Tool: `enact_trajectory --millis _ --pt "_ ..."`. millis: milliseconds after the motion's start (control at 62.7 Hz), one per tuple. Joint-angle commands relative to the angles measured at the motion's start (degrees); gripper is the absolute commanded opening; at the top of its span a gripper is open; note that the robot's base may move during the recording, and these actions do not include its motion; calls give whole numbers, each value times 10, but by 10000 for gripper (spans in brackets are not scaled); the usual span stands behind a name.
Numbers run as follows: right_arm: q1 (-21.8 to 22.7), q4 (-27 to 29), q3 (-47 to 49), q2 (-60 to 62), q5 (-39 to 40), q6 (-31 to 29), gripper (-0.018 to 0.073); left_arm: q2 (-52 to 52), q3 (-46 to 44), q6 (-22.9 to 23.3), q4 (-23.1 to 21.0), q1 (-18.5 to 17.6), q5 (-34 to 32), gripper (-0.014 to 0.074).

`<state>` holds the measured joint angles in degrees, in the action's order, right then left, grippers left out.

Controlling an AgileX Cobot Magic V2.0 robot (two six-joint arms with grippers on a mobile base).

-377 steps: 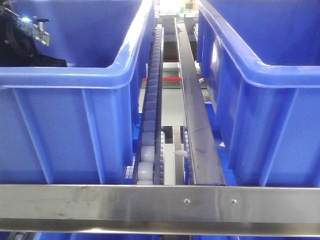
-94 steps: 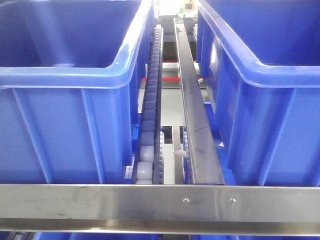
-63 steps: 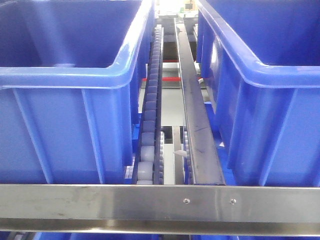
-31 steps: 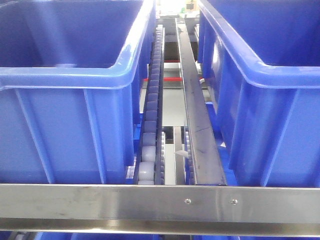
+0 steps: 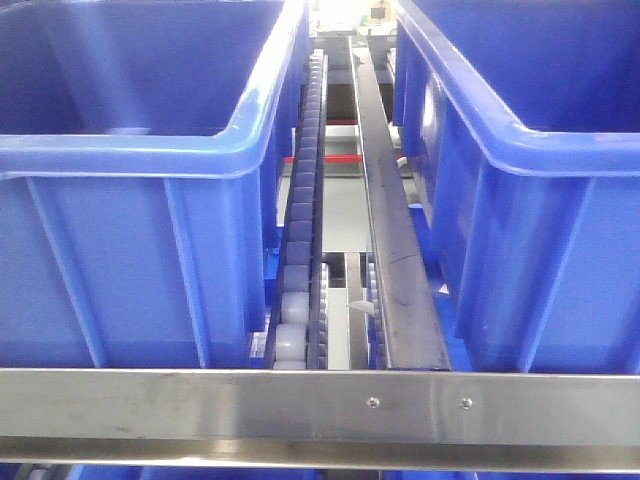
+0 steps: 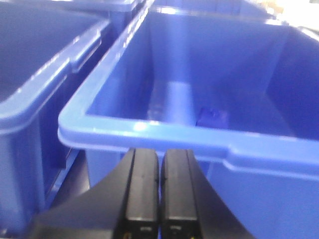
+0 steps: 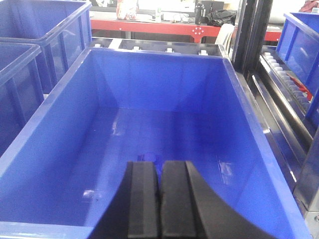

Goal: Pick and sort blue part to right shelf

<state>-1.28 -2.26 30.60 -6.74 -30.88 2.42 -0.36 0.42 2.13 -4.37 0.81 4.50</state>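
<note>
The left gripper (image 6: pixel 159 186) has its jaws closed on nothing, outside a bin (image 6: pixel 149 132). The blue part (image 6: pixel 212 117) lies on that bin's floor, at 1 o'clock from the jaws, behind the near rim. The right gripper (image 7: pixel 159 191) is also closed and empty, above the same bin (image 7: pixel 60 119); a small blue thing (image 7: pixel 148 157) shows just beyond its tips. The front view shows only the shelf (image 5: pixel 320 405), rollers (image 5: pixel 300 215) and two bins, no part.
</note>
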Motion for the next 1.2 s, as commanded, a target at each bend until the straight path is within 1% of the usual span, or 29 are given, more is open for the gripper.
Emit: enact_trajectory --millis 0,845,973,1180 --pt "2 -5 14 -8 51 -4 35 -11 13 -1 -7 -2 -59 124" --pt "2 -5 8 -8 54 -4 35 -11 13 -1 -7 -2 -59 124" --pt "11 5 -42 -7 100 -4 35 -11 13 -1 -7 -2 -59 124" --pt "27 11 -180 25 240 -3 35 -11 13 -1 -7 -2 -59 124"
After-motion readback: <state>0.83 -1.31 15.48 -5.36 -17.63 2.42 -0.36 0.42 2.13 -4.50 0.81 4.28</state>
